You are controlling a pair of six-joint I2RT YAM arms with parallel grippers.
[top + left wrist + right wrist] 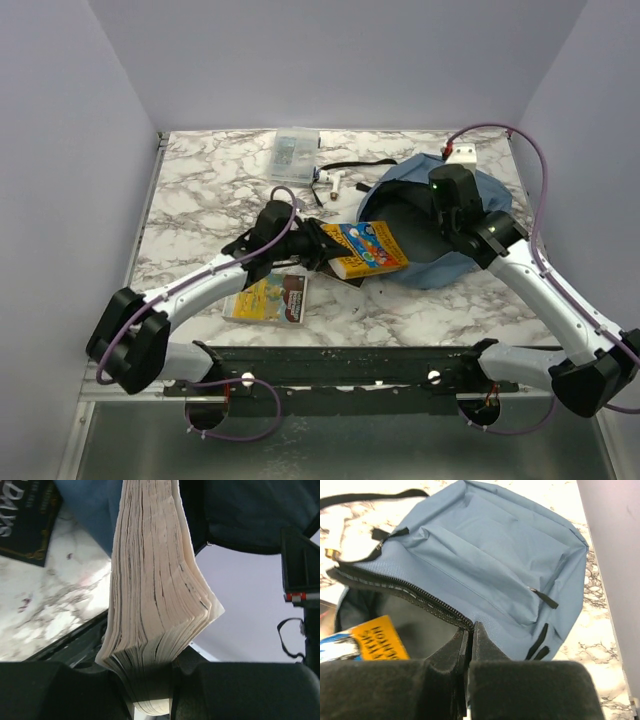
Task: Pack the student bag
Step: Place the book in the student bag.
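Pages are fanning loose above my left end effector point(152, 700), which is clamping the paperback point(155, 590) at the mouth of the student bag point(495, 555) just ahead. My right end effector point(470, 650) is pinching its rim open. Sagging fabric could snag a corner.

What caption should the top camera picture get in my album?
Left end effector holds a colourful book at the blue student bag's mouth; right end effector pinches its zip edge.

I'm in a lab test cell (a booth, really): blank pale walls point(340, 60) box in a marble-print table point(200, 190) and black mounting rail point(340, 365).
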